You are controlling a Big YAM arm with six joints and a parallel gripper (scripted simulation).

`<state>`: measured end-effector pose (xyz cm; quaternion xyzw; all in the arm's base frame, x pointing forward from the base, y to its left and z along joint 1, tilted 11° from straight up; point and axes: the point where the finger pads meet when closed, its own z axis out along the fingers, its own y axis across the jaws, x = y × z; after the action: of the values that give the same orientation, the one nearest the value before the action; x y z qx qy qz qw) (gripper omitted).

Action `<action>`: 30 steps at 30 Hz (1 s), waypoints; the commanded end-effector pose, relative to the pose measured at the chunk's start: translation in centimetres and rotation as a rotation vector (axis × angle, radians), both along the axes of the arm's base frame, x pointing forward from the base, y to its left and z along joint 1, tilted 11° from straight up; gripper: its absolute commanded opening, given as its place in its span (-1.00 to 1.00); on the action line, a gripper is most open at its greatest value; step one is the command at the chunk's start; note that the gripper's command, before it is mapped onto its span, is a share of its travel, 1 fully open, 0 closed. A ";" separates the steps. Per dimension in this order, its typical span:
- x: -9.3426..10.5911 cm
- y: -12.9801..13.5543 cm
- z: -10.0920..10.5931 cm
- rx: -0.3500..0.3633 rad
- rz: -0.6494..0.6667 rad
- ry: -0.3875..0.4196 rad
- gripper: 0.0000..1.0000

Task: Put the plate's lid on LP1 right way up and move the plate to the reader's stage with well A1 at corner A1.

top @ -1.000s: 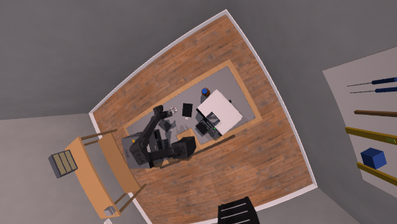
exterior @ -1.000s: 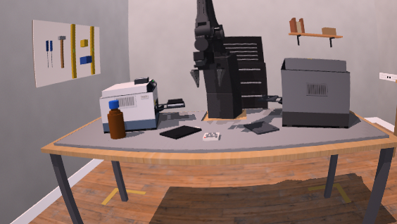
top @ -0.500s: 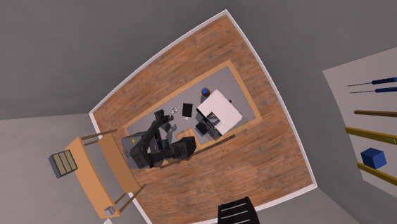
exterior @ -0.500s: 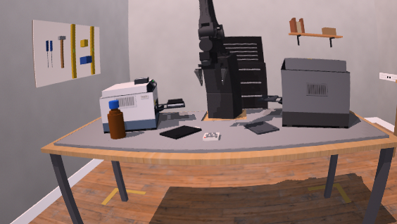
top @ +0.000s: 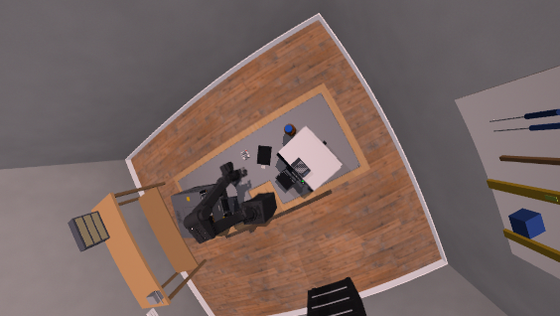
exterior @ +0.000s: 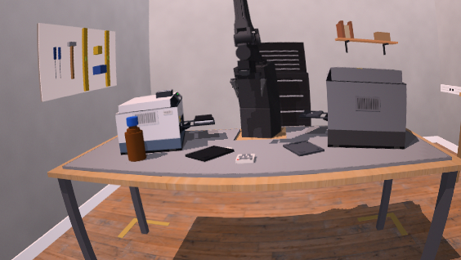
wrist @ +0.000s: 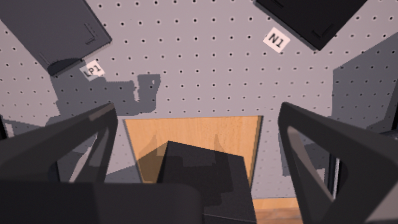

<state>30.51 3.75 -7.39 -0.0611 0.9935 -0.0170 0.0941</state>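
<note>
My gripper (wrist: 197,111) is open and empty, high above the grey deck and pointing down. In the wrist view the dark LP1 pad (wrist: 50,30) lies at the upper left with its label (wrist: 93,69). The black N1 pad (wrist: 310,17) lies at the upper right with its label (wrist: 276,40). The dark lidded plate (exterior: 203,119) sits on the stage of the white dispenser (exterior: 151,125), far left of the gripper (exterior: 237,86). The grey reader (exterior: 365,108) stands at the right with its stage (exterior: 315,117) sticking out. From above, the gripper (top: 241,172) hangs between reader and dispenser.
A brown capped bottle (exterior: 135,139) stands in front of the dispenser. A small timer (exterior: 245,158) lies near the front edge, between the N1 pad (exterior: 209,153) and the LP1 pad (exterior: 303,148). The arm's black base block (wrist: 205,180) sits in a wooden cut-out right below the gripper.
</note>
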 end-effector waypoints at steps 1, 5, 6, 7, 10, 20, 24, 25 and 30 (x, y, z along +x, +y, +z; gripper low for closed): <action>0.1 0.6 0.6 -0.009 0.068 -0.016 1.00; -0.7 0.4 0.5 -0.006 0.055 -0.027 1.00; -0.8 0.3 0.4 -0.005 0.045 -0.029 1.00; -1.2 0.3 0.3 -0.003 0.043 -0.031 1.00; -2.7 0.4 0.0 -0.002 0.038 -0.030 1.00; -6.7 0.1 -0.6 -0.013 0.087 -0.012 1.00; -7.0 0.0 -0.8 -0.011 0.075 -0.016 1.00; -7.1 0.0 -0.8 -0.011 0.073 -0.017 1.00; -7.1 -0.6 -0.9 -0.018 0.098 0.013 1.00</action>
<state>22.84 3.40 -8.54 -0.0999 0.9911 -0.0203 0.0861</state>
